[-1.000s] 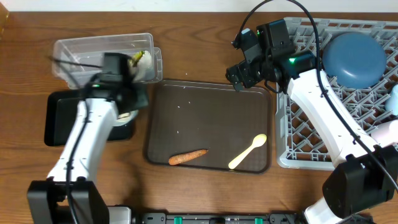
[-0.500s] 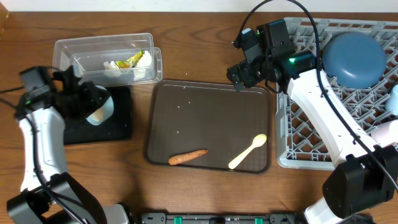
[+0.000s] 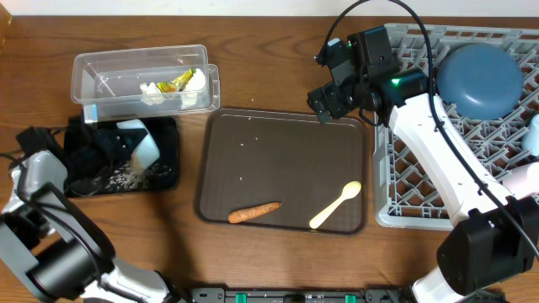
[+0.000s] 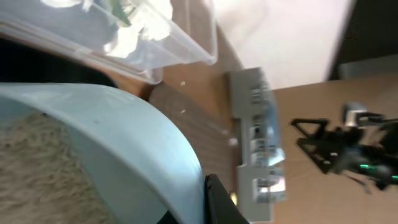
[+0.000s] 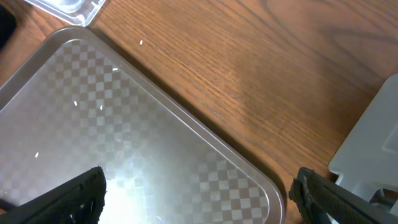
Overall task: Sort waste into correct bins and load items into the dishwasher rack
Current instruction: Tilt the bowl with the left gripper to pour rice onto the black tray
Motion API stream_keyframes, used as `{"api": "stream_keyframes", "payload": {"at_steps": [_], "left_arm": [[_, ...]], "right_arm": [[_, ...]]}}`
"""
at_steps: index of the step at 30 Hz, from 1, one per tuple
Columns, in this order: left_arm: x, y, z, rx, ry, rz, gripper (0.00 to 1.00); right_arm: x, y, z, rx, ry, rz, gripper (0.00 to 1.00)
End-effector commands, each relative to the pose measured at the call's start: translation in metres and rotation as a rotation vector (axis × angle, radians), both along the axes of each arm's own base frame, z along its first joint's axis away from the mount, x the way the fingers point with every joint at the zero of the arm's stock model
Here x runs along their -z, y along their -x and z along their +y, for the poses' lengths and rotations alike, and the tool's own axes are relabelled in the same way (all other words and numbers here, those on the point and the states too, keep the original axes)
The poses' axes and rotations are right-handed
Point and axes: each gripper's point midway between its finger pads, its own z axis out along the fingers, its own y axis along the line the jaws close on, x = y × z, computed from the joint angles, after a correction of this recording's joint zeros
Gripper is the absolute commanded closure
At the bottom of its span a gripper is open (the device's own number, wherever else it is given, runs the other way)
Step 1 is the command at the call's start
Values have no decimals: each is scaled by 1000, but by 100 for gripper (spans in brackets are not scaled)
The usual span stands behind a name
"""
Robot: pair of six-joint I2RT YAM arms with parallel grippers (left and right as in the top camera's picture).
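Overhead, I see my left gripper (image 3: 116, 141) clamped on the rim of a light-blue bowl (image 3: 141, 145). The bowl is tipped on its side over the black tray (image 3: 166, 178) at the left of the frame. Rice grains (image 3: 122, 174) lie scattered on that tray, and my left wrist view shows rice inside the bowl too. My right gripper (image 3: 327, 103) hangs with jaws spread wide, holding nothing, above the upper right corner of the brown serving tray (image 3: 286, 151). The carrot (image 3: 254, 212) and cream spoon (image 3: 335, 205) lie along that tray's lower edge.
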Motion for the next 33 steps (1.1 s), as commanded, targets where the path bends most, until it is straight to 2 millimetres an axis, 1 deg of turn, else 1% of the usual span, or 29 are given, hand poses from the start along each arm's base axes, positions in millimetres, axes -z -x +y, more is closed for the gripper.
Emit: {"api": "stream_keyframes", "payload": {"at_steps": [1, 5, 11, 13, 19, 20, 24, 29, 31, 33], "left_arm": [[-20, 0, 7, -10, 157, -149, 94], [-11, 2, 17, -42, 191, -122, 94], [-10, 6, 31, -98, 251, -59, 94], [-10, 7, 36, -124, 301, -8, 94], [-10, 12, 51, -227, 563, 256, 94], [-10, 13, 53, -236, 579, 271, 94], [-10, 14, 58, -252, 588, 276, 94], [-10, 14, 58, -261, 632, 320, 94], [-10, 11, 61, -250, 570, 255, 94], [-11, 6, 67, -225, 429, 113, 94]], "right_arm": [[-2, 1, -1, 10, -3, -1, 5], [-2, 1, -1, 10, -3, -1, 5], [-2, 1, -1, 10, -3, -1, 5], [-2, 1, -1, 10, -3, -1, 5], [-2, 1, -1, 10, -3, -1, 5], [-2, 1, -1, 10, -3, -1, 5], [-2, 1, -1, 10, -3, -1, 5], [-2, 1, -1, 10, -3, -1, 5], [-2, 1, -1, 10, -3, -1, 5], [-2, 1, -1, 10, -3, -1, 5]]}}
